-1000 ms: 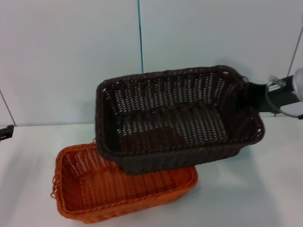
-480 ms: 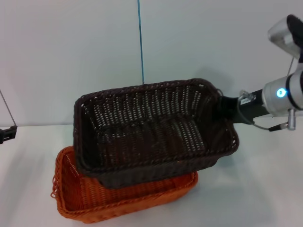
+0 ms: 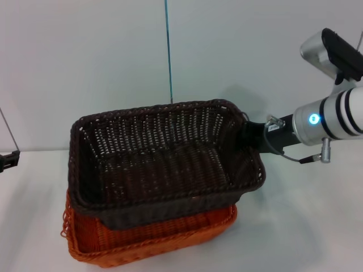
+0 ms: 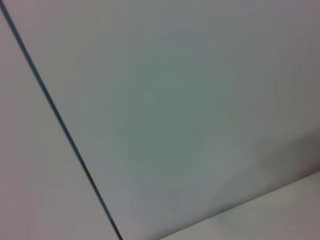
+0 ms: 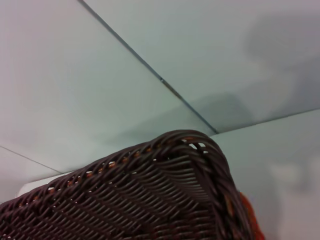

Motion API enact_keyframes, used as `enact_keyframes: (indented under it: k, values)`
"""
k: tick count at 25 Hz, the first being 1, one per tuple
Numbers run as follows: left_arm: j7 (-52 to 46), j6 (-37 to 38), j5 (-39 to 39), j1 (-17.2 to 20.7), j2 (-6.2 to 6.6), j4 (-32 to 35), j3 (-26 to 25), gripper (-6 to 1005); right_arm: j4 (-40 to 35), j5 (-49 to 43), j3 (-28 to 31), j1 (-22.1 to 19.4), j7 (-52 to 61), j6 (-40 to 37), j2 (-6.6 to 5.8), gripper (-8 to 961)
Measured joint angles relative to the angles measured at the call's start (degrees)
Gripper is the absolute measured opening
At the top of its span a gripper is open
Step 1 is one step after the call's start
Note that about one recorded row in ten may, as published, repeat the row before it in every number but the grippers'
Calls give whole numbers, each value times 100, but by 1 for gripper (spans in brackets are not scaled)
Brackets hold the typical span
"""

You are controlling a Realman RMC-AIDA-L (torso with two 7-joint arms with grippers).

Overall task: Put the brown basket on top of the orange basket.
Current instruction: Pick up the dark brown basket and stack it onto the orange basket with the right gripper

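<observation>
- Your right gripper (image 3: 249, 137) holds the brown basket (image 3: 161, 161) by its right short end. Its fingers are pinched on the rim there, as far as you can see.
- The brown basket hangs over the orange basket (image 3: 142, 241). It covers most of it. Only the near edge and the left corner of the orange basket peek out from under.
- You cannot tell for sure if the two baskets touch yet. The brown one looks a bit tipped, with its right end higher near the gripper.
- The long side of the brown basket runs left to right. The orange basket lies nearly the same way. So they almost line up.
- The brown basket sits a little farther back and to the right of the orange one. I think the next move needs a small push to the left and toward you, then down.
- In the right wrist view you see a corner of the brown basket (image 5: 190, 150) close up, with a bit of orange (image 5: 250, 220) just under it.
- Your left gripper (image 3: 7, 160) waits far off at the left edge. You cannot tell how its fingers are.
</observation>
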Motion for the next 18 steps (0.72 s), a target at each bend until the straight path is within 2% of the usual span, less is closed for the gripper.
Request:
enact_keyframes:
  k: [9, 18]
  values:
    - [8, -1, 0, 21, 1, -16, -4, 721, -295, 181, -28, 43, -14, 153, 18, 162]
    - [8, -6, 0, 78, -36, -6, 3, 721, -802, 187, -109, 244, -184, 532, 96, 163]
